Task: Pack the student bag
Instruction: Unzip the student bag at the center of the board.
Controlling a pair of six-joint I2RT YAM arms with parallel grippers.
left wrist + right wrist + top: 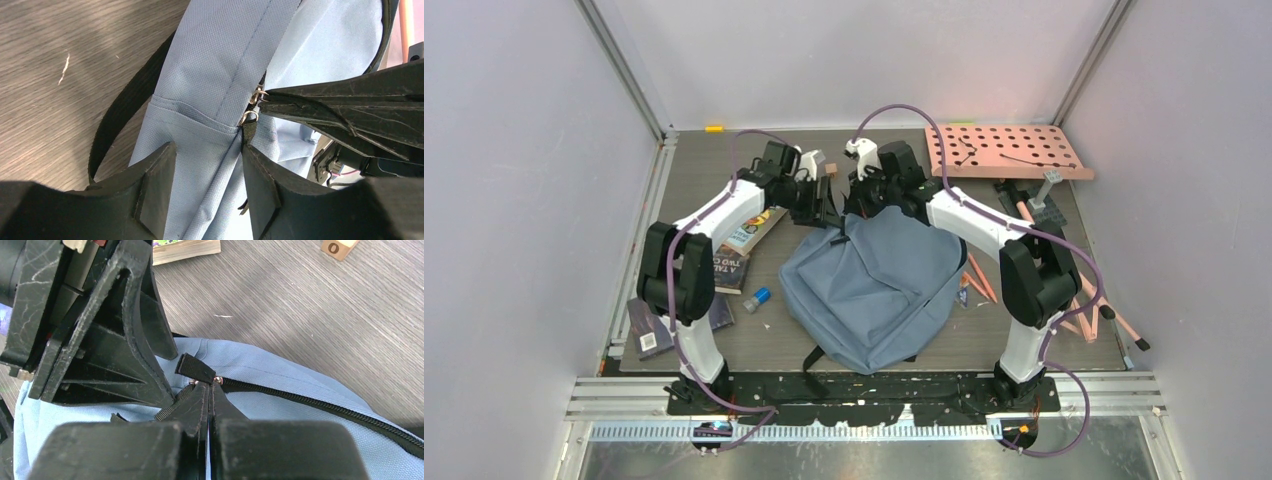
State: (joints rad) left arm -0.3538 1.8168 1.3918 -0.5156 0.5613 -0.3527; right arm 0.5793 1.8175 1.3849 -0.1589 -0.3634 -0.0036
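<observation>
The bag (874, 285) lies mid-way on a dark wood-grain table (694, 165), boxed in by pale walls (844, 50), with books (742, 250) to its left and a pegboard (1009, 150) far right. At its far end the right claw (210, 390) is pinched on a zip pull (256, 96). The left claw (207, 150) stands apart, astride the fabric.

Overhead, the left gripper (827, 205) and right gripper (862, 195) are covering the far end of the student bag (874, 285). The left arm (724, 210) is hiding part of the books (732, 268) at the left, their lettering showing only partly readable. Close up, the right gripper's pinched fingers are hiding most of the zipper pull (216, 380), while the zipper (320, 402) is running off the right edge.
</observation>
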